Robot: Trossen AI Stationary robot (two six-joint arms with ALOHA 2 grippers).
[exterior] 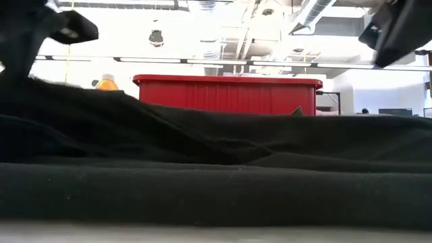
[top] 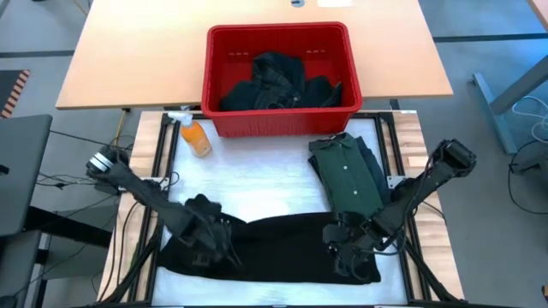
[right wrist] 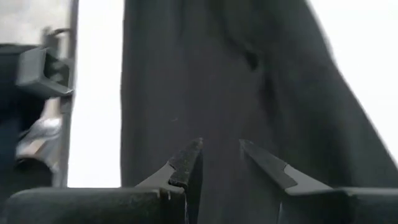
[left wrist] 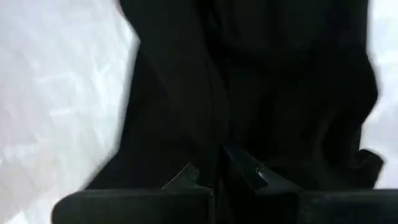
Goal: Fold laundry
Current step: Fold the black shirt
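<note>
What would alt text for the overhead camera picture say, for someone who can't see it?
Two dark robot arms reach down onto a black garment spread along the near edge of a white work surface, the left gripper and right gripper at its two ends. Behind lie a folded green shirt, an orange bottle and a red basket of dark clothes.

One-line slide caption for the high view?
Both claws, left and right, on a black garment beside a folded green shirt.

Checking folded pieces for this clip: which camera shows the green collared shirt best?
The high view: the green shirt lies folded on the white table, in front of the red basket, mostly unobstructed. The low view and both wrist views show only black cloth, no green shirt.
</note>
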